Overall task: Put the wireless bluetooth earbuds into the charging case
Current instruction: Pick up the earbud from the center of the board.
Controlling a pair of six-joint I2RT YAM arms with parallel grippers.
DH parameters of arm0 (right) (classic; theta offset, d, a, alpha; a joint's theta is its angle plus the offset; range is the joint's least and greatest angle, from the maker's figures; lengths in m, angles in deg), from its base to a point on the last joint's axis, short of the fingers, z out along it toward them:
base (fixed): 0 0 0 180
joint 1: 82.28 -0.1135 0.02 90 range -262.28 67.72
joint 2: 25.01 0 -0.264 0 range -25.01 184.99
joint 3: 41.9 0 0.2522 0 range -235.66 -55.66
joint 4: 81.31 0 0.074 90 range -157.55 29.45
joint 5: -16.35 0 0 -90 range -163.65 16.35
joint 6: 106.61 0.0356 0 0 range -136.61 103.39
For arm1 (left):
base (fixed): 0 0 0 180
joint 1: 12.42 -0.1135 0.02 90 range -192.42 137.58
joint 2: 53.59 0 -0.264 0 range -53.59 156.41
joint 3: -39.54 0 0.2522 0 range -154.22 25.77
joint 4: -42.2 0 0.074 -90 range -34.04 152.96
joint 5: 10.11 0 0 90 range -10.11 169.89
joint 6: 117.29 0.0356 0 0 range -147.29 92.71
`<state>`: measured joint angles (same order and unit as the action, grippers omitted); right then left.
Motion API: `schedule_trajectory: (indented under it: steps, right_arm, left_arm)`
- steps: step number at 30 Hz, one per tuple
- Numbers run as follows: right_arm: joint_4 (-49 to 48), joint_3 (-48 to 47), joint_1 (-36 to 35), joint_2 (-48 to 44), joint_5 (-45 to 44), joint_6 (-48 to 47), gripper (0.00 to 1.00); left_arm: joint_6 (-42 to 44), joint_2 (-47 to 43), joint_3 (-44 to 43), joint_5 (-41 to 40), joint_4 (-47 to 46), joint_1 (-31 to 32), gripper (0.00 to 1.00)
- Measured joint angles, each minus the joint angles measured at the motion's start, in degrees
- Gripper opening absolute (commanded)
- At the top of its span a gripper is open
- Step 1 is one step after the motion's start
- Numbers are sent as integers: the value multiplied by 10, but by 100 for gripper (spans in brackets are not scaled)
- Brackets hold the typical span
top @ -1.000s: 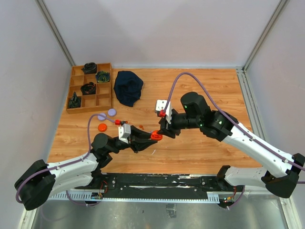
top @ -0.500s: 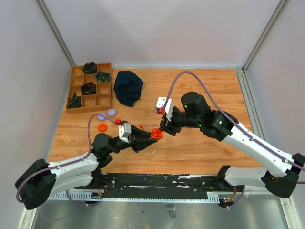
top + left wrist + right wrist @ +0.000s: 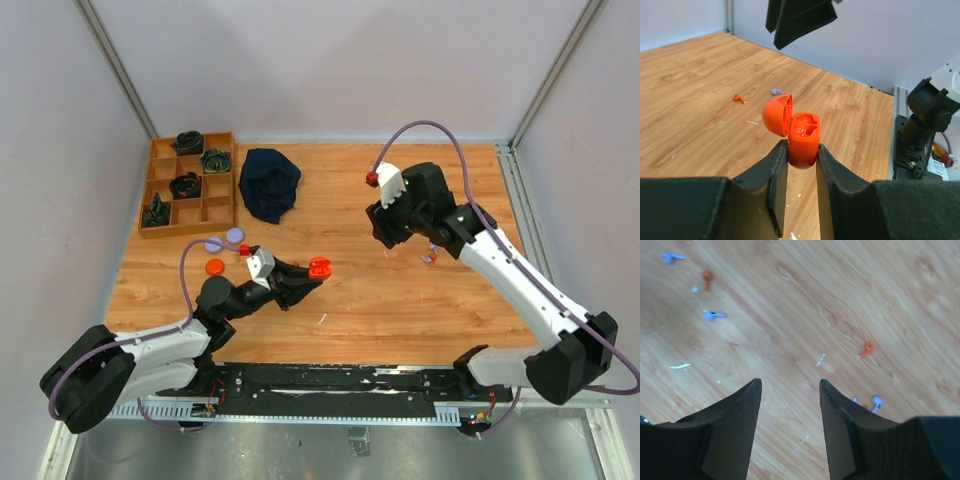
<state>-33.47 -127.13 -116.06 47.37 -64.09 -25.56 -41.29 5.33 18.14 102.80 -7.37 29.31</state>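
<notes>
My left gripper (image 3: 801,160) is shut on the orange-red charging case (image 3: 803,139), held upright above the table with its lid (image 3: 776,114) open; the case also shows in the top view (image 3: 319,267). My right gripper (image 3: 790,385) is open and empty above the wood, to the right of the case and apart from it in the top view (image 3: 384,240). Tiny earbuds lie loose on the table: an orange one (image 3: 867,348), a lavender one (image 3: 876,401), another orange one (image 3: 706,276) and more lavender ones (image 3: 712,315). The left wrist view shows an orange earbud (image 3: 738,98) beyond the case.
A wooden compartment tray (image 3: 222,190) with dark items stands at the back left, and a dark cloth (image 3: 269,183) lies beside it. An orange disc (image 3: 214,266) and two lavender discs (image 3: 235,234) lie near the left arm. Walls enclose the table.
My right gripper has drawn away from the case, back and to the right. My left gripper has kept hold of the open case and shifted it slightly back and left.
</notes>
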Motion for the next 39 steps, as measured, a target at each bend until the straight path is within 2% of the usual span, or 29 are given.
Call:
schedule_trajectory:
  steps: [6, 13, 25, 39]
  right_arm:
    - [-1, 6, 96, 74, -9, 32, 50]
    - [-21, 7, 168, 184, -12, 59, 45]
    - [-43, -99, 199, 368, -23, 60, 36]
    - [-43, -139, 207, 450, -21, 49, 32]
  left_arm:
    - [7, 6, 5, 1, -9, -28, 1]
    - [31, 21, 20, 2, -15, -38, 0]
    - [43, 28, 26, 12, -26, -40, 1]
    - [43, 35, 26, 32, -44, -40, 1]
